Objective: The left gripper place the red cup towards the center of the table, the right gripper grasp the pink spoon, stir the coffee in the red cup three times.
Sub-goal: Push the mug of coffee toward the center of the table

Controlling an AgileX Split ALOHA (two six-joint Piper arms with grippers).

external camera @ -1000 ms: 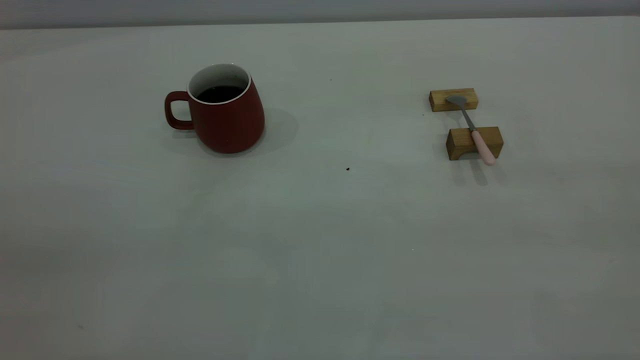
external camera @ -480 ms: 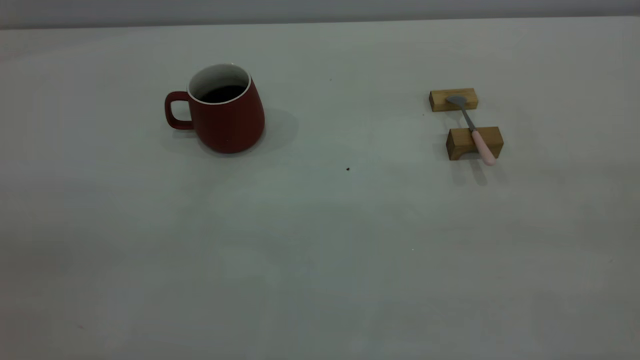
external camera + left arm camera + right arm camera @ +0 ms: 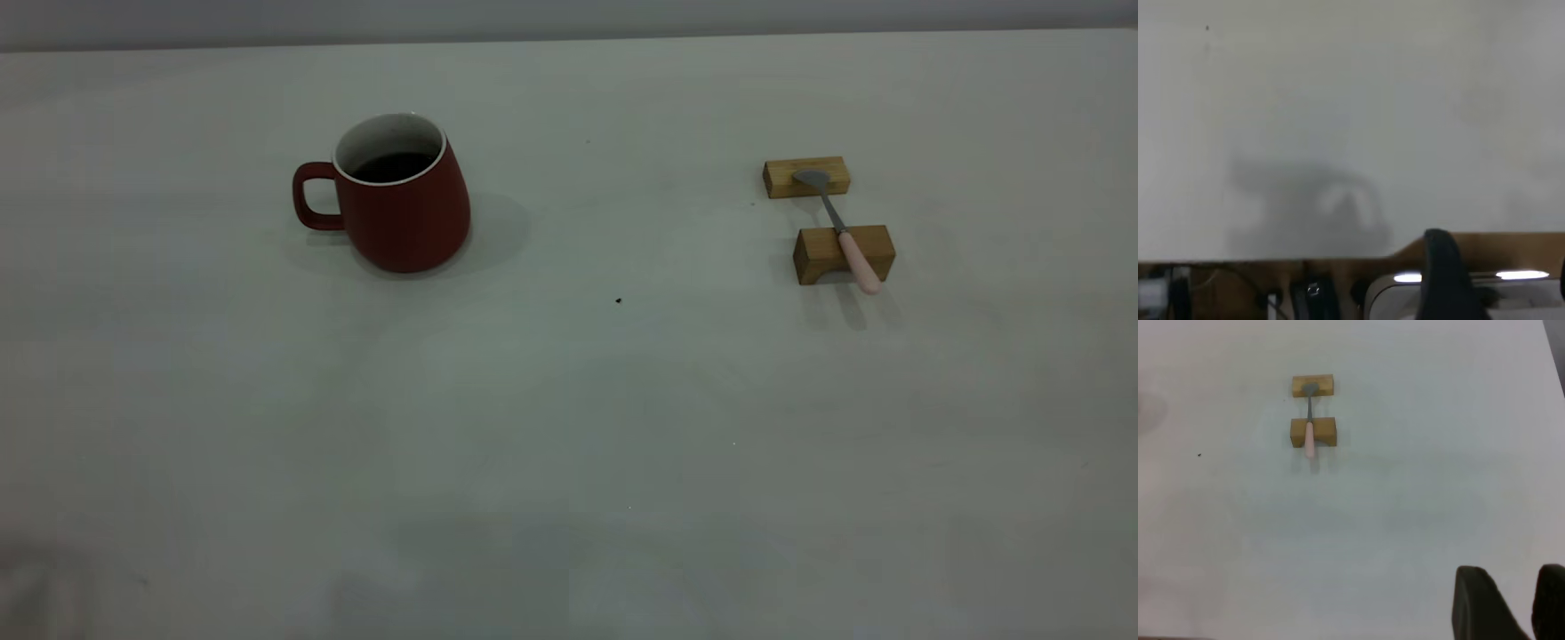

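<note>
**A:** Grippers first. Exterior view: neither arm shows, so nothing on either pincer from there. Red cup (image 3: 400,200) sits upright on the table (image 3: 569,427), left of center, handle pointing away from the middle, coffee (image 3: 392,166) inside. Pink spoon (image 3: 840,227) is well apart on the right, bridging two wooden blocks: bowl on the far block (image 3: 782,178), pink handle over the near block (image 3: 818,255).

**B:** Left wrist view?

**A:** Left gripper (image 3: 1441,280): only one dark finger shows at the frame edge, so can't tell if it's open or closed. Bare tabletop w/ a shadow ahead of it; cup not in this view.

**B:** Right wrist?

**A:** Right gripper (image 3: 1511,603): two dark fingertips w/ a gap between them, holding nothing, so it reads as open. Spoon and blocks lie far ahead of it.

**B:** Step?

**A:** Judging by layout, step one not yet done; cup untouched. Next move prob calls for the left arm to reach the cup, grip it, and keep it level so the coffee doesn't spill.

**B:** Any writing?

**A:** No brands or labels readable anywhere.
</note>
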